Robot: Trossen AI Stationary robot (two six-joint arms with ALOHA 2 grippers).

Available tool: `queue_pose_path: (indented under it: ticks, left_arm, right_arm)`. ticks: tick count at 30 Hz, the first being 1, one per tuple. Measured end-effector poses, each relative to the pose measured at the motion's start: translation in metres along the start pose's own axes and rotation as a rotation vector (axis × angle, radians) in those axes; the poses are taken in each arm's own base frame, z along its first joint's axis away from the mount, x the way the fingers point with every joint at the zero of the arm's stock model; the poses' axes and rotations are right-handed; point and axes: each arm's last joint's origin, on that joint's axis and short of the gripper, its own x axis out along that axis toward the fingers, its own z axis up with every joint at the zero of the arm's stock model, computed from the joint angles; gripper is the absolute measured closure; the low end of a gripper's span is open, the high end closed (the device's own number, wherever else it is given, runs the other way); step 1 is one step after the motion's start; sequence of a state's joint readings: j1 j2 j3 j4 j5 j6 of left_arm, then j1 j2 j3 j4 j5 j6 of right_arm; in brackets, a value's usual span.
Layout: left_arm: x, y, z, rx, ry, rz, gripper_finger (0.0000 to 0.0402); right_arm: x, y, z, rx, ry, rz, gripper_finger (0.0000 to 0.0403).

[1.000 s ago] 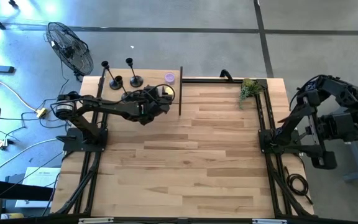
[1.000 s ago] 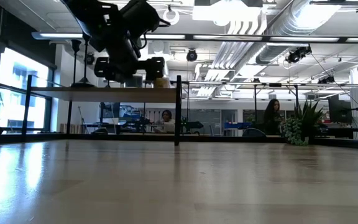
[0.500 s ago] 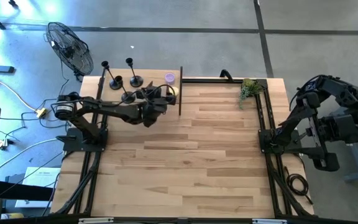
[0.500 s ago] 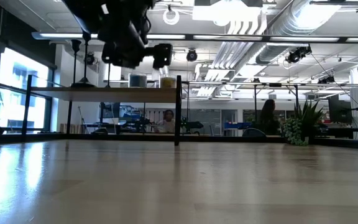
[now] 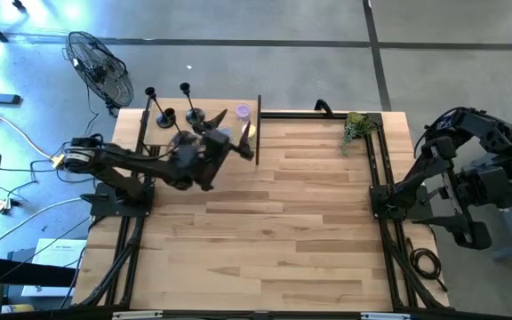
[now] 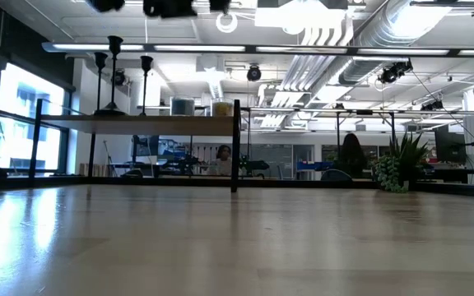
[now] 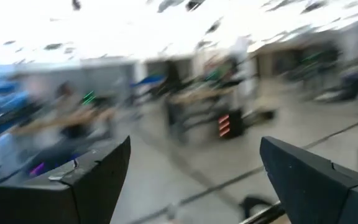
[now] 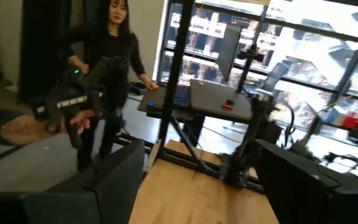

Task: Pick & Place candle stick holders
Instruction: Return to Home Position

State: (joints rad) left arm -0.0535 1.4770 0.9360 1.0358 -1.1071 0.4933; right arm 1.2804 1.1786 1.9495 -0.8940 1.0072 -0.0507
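Three black candle stick holders stand upright on their round bases on a raised wooden shelf [image 6: 138, 120] at the table's far left: one [image 5: 156, 108], a second [image 5: 189, 102] and a third [image 5: 181, 138]. They also show in the low view [image 6: 113, 74]. My left gripper [image 5: 234, 124] is open and empty, raised high to the right of the third holder; the left wrist view [image 7: 194, 180] shows nothing between its fingers. My right gripper [image 8: 201, 180] is open and empty; its arm [image 5: 456, 178] waits beyond the table's right edge.
A black upright post [image 5: 258, 129] stands at the shelf's right end. A small purple cup [image 5: 242, 112] sits on the shelf. A green plant [image 5: 356, 126] stands far right. A fan [image 5: 100, 67] stands off the table. People show in the room behind [image 8: 107, 56].
My left gripper has gone up from just above the shelf, out past the top of the low view, and its arm has drawn back toward the table's left edge. The three holders, partly hidden by it before, now all show standing on the shelf.
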Motion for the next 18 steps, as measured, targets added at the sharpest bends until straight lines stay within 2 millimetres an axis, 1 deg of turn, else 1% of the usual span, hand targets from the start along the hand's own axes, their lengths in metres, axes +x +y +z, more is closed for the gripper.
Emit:
queue_pose_path:
  ticks: [3,8,12,15,18]
  left_arm:
    - [-0.020,0.002,0.023,-0.013,-0.073,-0.113,0.0048]
    - [-0.046,0.004,0.059,-0.116,-0.099,-0.181,0.0048]
    - [-0.065,0.003,0.082,-0.195,-0.123,-0.253,0.0048]
    - [-0.076,0.003,0.100,-0.235,-0.110,-0.263,0.0048]
    - [-0.084,0.008,0.121,-0.237,-0.061,-0.213,0.0062]
  right_arm:
    - [0.000,0.003,0.000,-0.026,-0.005,0.114,0.0111]
    - [-0.001,0.008,0.003,-0.012,-0.037,0.258,0.0111]
    - [-0.001,0.012,0.003,-0.005,-0.043,0.359,0.0111]
    - [0.005,0.020,0.004,-0.040,-0.046,0.335,0.0111]
    - [0.012,0.026,0.005,-0.075,-0.051,0.233,0.0112]
